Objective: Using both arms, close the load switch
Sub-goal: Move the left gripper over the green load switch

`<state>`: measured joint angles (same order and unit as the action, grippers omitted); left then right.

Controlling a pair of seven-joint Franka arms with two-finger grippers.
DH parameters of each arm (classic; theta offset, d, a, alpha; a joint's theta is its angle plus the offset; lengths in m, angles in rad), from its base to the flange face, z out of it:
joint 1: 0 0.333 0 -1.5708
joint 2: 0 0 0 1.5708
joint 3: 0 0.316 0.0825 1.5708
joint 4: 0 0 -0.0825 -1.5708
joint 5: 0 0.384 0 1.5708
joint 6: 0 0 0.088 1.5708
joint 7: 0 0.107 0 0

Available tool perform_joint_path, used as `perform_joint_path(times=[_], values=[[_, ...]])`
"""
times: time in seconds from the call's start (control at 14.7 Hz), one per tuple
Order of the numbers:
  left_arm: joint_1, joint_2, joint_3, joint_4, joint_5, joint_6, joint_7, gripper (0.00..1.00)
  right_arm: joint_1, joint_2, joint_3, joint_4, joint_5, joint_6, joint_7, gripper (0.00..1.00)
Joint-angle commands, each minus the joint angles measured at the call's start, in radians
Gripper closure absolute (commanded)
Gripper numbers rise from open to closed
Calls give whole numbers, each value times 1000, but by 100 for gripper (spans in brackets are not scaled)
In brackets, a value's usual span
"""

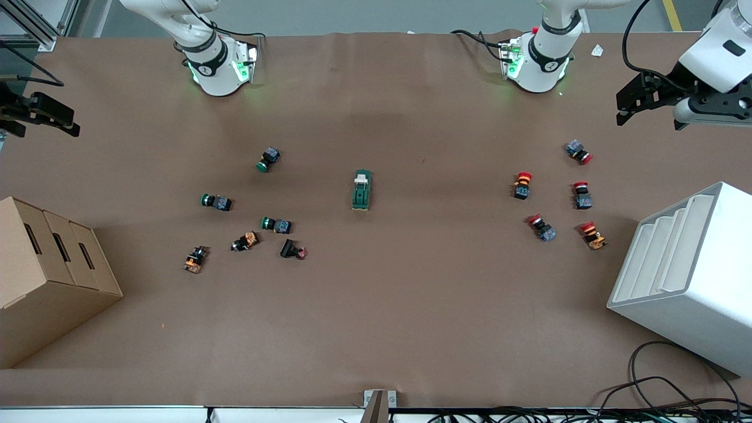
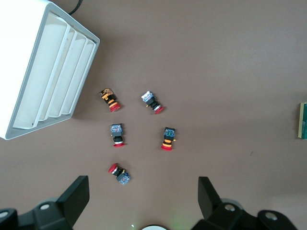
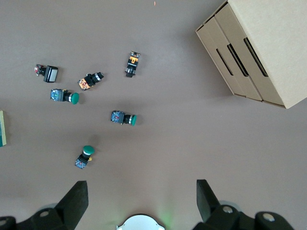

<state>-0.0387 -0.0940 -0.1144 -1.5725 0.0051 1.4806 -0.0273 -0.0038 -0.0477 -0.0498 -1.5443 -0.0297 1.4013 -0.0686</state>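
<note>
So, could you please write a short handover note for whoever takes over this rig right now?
Left gripper: open, empty, up over the left arm's end of the table, above the red-capped buttons.
Right gripper: open in its wrist view, empty, over the right arm's end, with the green-capped buttons in view.
Load switch: lying mid-table between the green-capped buttons and the red-capped ones, untouched.
Done: nothing yet.
Left: bring both arms to the switch, hold it steady and close its lever.
</note>
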Motion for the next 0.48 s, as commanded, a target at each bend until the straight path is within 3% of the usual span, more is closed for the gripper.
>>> perform_joint_path(times=[0.0,0.2,0.41], values=[[3,7,-2,17,-7,-2,-2,0,8,-17,-4,-23,-15,22,-4,0],[-19,8,-24,19,-8,0,-80,0,7,-17,-5,-23,-13,21,-4,0],[-40,72,-132,58,-5,3,-222,0,7,-17,-5,-22,-12,22,-4,0]])
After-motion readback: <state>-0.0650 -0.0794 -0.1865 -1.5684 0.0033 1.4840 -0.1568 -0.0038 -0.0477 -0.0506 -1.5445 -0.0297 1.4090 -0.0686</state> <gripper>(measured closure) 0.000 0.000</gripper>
